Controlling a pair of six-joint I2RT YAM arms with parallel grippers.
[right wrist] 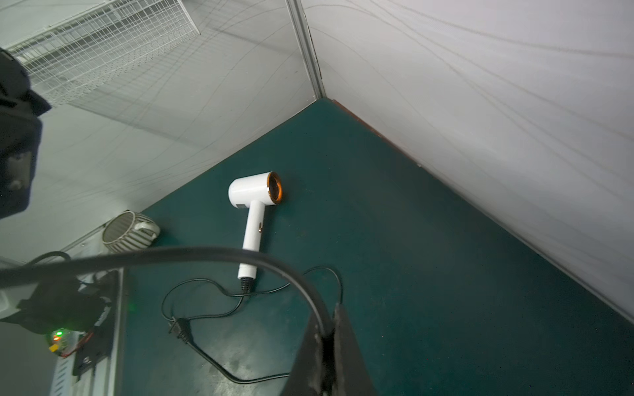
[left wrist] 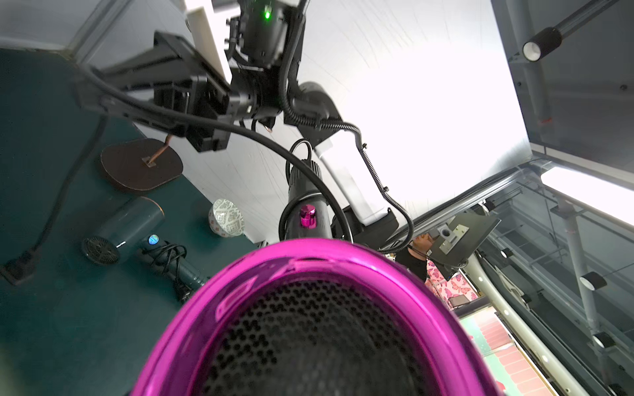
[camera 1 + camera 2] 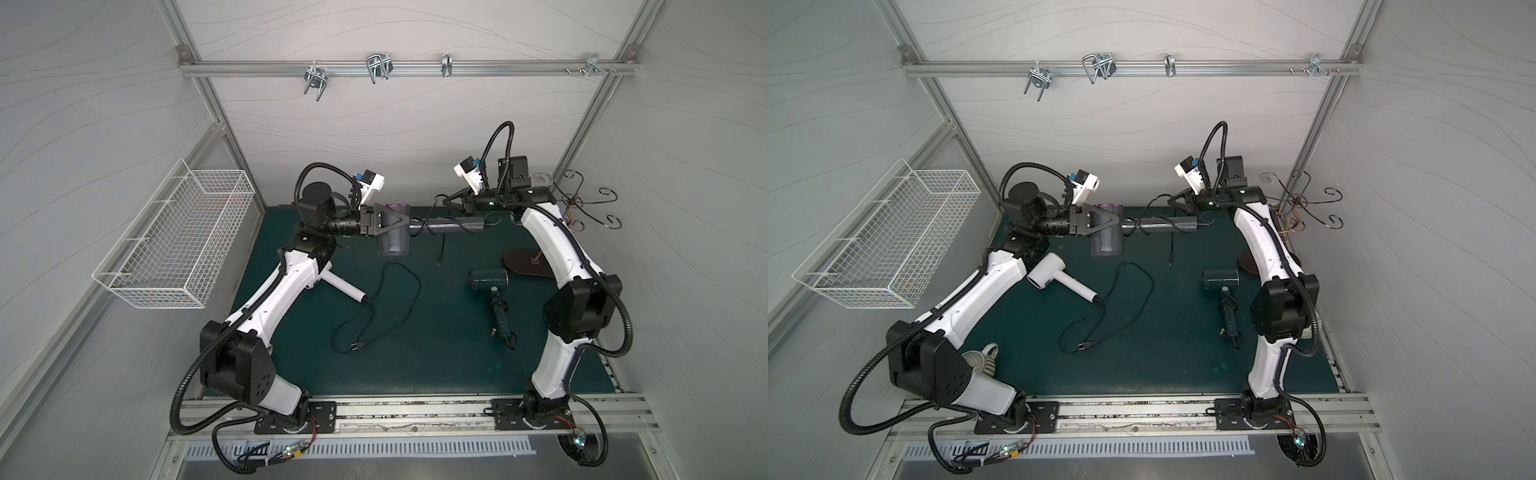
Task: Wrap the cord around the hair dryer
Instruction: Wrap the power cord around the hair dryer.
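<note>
The hair dryer [image 2: 308, 260], its magenta rim close before my left wrist camera, hangs over the far side of the mat [image 3: 415, 353], the left gripper [image 3: 405, 220] clamped on its barrel. The right gripper [image 1: 328, 334] is closed on its cord [image 1: 206, 252]. I count three dryers: this one, one white dryer [image 1: 254, 192] and one green dryer [image 3: 488, 278] lying on the mat.

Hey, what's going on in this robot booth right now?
The left gripper holds the grey hair dryer by its barrel, lifted above the green mat, handle toward the right arm. The right gripper is shut on its black cord, with some cord looped around the handle and the plug hanging free. A white dryer and a dark green dryer lie on the mat.
</note>
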